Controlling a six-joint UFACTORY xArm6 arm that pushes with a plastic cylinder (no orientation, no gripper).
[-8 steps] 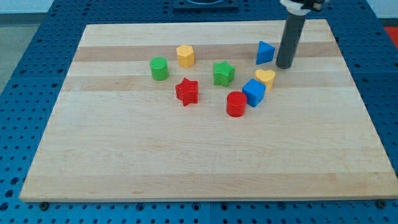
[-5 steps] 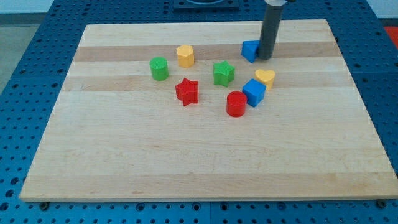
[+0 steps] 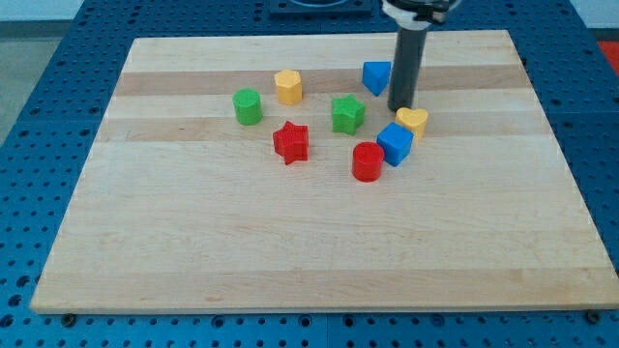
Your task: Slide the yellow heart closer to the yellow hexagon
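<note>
Scanning from the view's left, the wooden counter [image 3: 193, 251] carries a green cylinder [image 3: 248, 105] first, with the yellow hexagon [image 3: 287, 86] just up and to its right; a red star [image 3: 290, 142] lies below them; a green star [image 3: 347, 113] sits near the middle; a red cylinder [image 3: 367, 161] touches or nearly touches a blue cube [image 3: 395, 143] to its right; a blue triangular block [image 3: 376, 76] lies toward the view's top. My tip [image 3: 398, 109] stands between that blue block and the yellow heart [image 3: 413, 120], just to the heart's upper left; whether it touches the heart I cannot tell. There is no gripper on this arm, only the rod, so nothing is held.

The yellow heart rests against the blue cube's upper right edge, well apart from the yellow hexagon, with the green star lying roughly between the two. Judging by this layout, the task looks barely begun; the heart is not yet near the hexagon. What is left, as I read it, is getting my tip round to the heart's right side and pushing it leftward, passing above the green star.
</note>
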